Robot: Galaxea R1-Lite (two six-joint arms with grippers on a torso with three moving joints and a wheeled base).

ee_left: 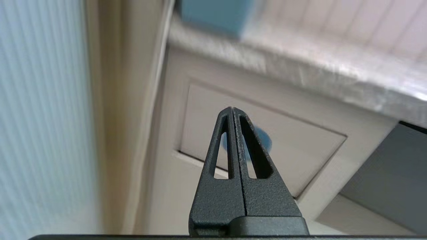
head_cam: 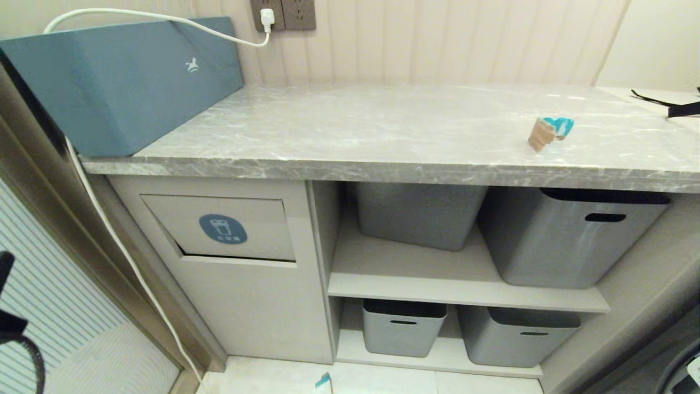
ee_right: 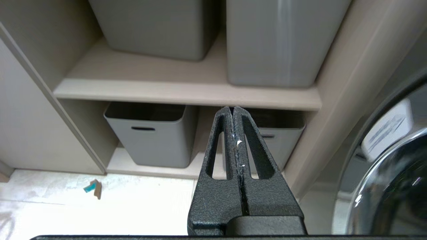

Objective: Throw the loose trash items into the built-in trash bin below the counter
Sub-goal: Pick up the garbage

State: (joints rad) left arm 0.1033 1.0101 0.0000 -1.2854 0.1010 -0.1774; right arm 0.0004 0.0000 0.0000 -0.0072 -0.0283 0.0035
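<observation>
One scrap (head_cam: 549, 133) sits on the tabletop (head_cam: 383, 131), another (ee_right: 93, 188) on the floor, so we've plenty left. Our left hand (ee_left: 232, 111), pinched shut and empty, faces the bin flap (head_cam: 221, 227); right hand (ee_right: 233, 111) too.

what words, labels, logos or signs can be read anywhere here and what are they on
No text here can be quoted.
Round blue sticker on the trash bin flap: white bin icon, with a line of characters beneath it too small to read.
Blue-teal box: small white logo, a figure without letters.
White label on the appliance in the right wrist view: printed lines, too blurred to read.
</observation>
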